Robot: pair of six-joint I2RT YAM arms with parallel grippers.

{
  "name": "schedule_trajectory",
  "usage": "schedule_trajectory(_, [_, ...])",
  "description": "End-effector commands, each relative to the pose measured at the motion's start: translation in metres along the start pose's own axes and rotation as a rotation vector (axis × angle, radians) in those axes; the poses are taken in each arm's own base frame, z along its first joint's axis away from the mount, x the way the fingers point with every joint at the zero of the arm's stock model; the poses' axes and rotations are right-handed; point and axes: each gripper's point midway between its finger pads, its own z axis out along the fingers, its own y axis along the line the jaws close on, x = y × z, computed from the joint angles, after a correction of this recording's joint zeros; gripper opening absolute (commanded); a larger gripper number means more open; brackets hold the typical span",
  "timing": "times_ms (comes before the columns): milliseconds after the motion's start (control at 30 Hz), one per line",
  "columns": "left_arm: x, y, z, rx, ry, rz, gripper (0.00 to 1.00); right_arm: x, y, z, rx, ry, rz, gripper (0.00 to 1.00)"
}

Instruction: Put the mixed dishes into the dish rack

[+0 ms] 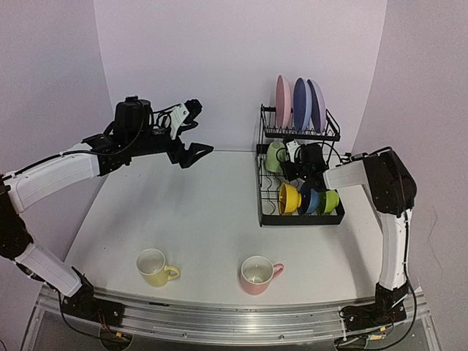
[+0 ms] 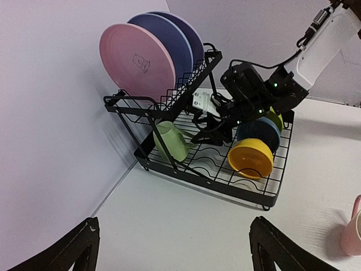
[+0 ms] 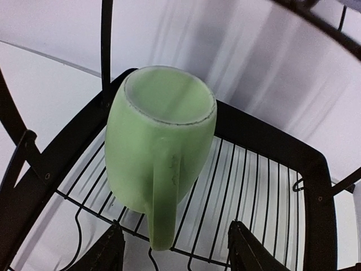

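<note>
Reaching low into the black two-tier wire dish rack (image 1: 300,221), the right arm (image 1: 365,175) has its wrist half hidden under the upper shelf. The right jaws stand apart either side of the tipped pale green ceramic mug's (image 3: 161,147) handle, gripping nothing. Yellow, dark blue and green bowls (image 1: 313,202) sit on edge in the lower tray; pink, blue and lilac plates (image 1: 301,102) stand above. Left arm (image 1: 66,172) hovers high, left jaws wide, empty. Yellow mug (image 1: 153,267) and pink mug (image 1: 257,275) sit on the table (image 1: 205,219).

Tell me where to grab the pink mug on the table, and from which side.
Probably the rim of the pink mug, from straight above, one jaw inside, one outside. It stands upright, mouth open upward; its handle points right, so pinch the left wall, clear of it.
</note>
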Motion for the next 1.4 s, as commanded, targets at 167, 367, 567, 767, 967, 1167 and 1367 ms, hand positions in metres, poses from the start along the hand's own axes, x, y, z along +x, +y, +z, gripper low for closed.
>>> schedule_trajectory(167, [0.052, -0.044, -0.022, 0.235, 0.24, 0.0, 0.93, -0.04, -0.014, -0.054, 0.024, -0.079, -0.048, 0.62])
schedule_trajectory(367, [0.121, -0.115, -0.09, 0.542, 0.517, -0.082, 0.92, -0.026, -0.004, -0.086, -0.005, -0.037, -0.089, 0.75])
schedule_trajectory(567, [0.154, -0.146, -0.143, 0.668, 0.646, -0.03, 0.92, -0.026, -0.002, -0.097, -0.012, -0.02, -0.093, 0.79])
schedule_trajectory(767, [0.197, -0.141, -0.153, 0.596, 0.776, 0.026, 0.92, -0.032, 0.003, -0.106, -0.037, -0.022, -0.089, 0.79])
schedule_trajectory(967, [0.226, -0.143, -0.16, 0.577, 0.842, 0.07, 0.89, -0.042, 0.011, -0.128, -0.067, -0.012, -0.106, 0.79])
schedule_trajectory(1167, [0.241, -0.142, -0.153, 0.546, 0.864, 0.064, 0.85, -0.051, 0.027, -0.157, -0.12, -0.007, -0.099, 0.8])
schedule_trajectory(1367, [0.263, -0.146, -0.137, 0.507, 0.917, 0.064, 0.56, -0.059, 0.038, -0.187, -0.158, 0.026, -0.047, 0.81])
